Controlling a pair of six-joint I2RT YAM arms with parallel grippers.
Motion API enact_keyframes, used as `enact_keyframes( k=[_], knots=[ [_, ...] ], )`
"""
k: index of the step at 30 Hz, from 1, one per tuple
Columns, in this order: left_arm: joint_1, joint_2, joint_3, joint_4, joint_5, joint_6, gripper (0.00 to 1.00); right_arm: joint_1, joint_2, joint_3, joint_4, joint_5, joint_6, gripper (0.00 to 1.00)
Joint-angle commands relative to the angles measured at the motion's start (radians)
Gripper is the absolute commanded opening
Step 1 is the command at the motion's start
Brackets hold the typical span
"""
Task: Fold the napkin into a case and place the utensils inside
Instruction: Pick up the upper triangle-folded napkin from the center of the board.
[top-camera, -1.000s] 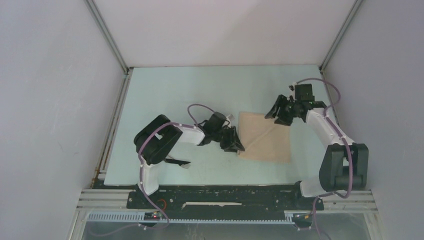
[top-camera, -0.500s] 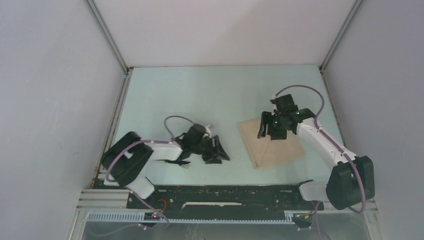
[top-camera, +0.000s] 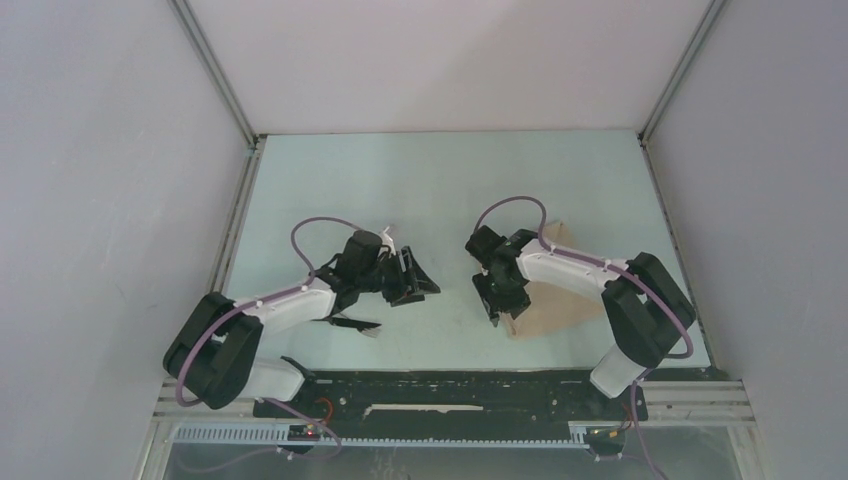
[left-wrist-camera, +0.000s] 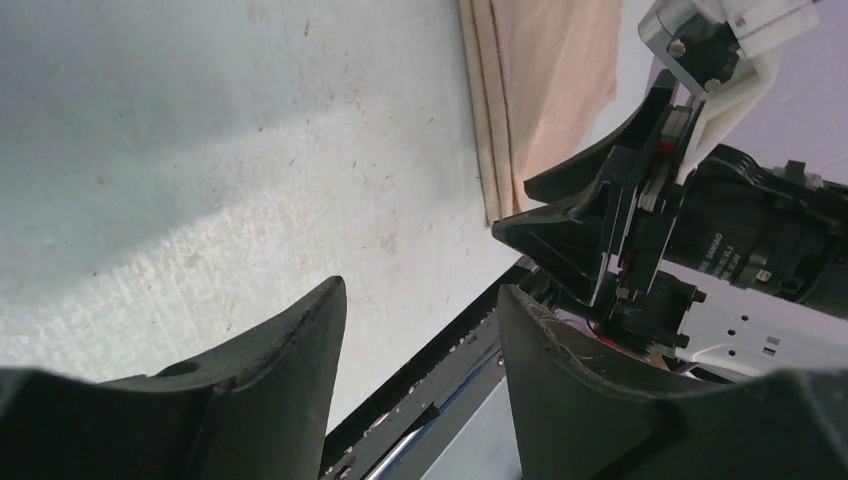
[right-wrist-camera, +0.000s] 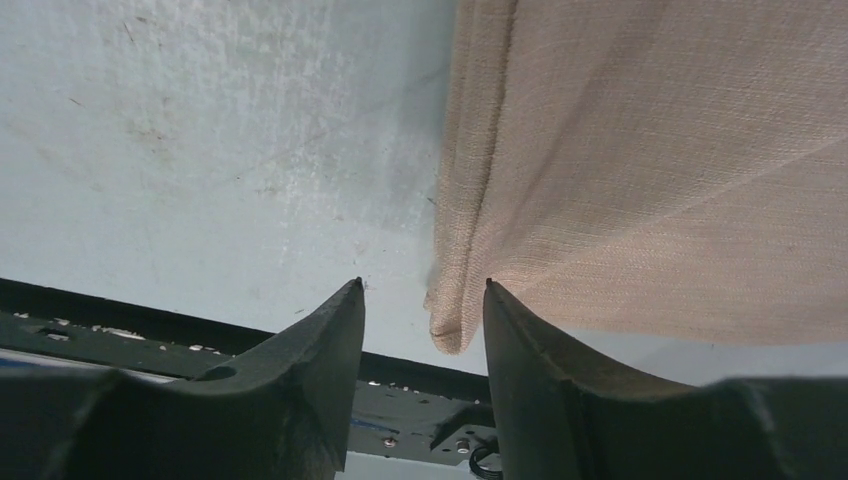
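Left arm and right arm had white shells, black joints, lilac cables; left gripper and right gripper were black.

Table: arm bases along its near edge.
Napkin: flat on the table, right of centre, toward the near edge; right arm reaches across above it.
Right gripper: at the napkin's near-left corner; in the wrist view that corner lies in the gap between its fingers; contact unclear.
Left gripper: left of centre, over bare table, apart from the napkin, facing the right gripper.
Utensils: on the table, nearer than the left gripper, beside the left arm, well left of the napkin; count unclear.
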Motion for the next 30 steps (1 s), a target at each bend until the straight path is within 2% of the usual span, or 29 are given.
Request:
enact_keyframes(
  k=[1,8,16,23,30],
  knots=[
    [0.002,0.02,0.019,0.013,0.006,0.018,0.62,0.039,0.01,0.048,-0.041,0.059,0.008,0.53],
    [0.002,0.035,0.016,0.028,0.015,0.015,0.62,0.049,0.031,0.048,-0.054,0.076,0.033,0.4],
    [0.003,0.059,0.021,0.044,0.023,0.011,0.62,0.059,0.041,0.048,-0.072,0.092,0.068,0.45],
    [0.005,0.061,0.026,0.053,0.032,0.005,0.61,0.067,0.082,0.047,-0.054,0.076,0.095,0.38],
    [0.015,0.049,0.018,0.052,0.033,0.006,0.61,0.069,0.104,0.047,-0.054,0.098,0.105,0.39]
  ],
)
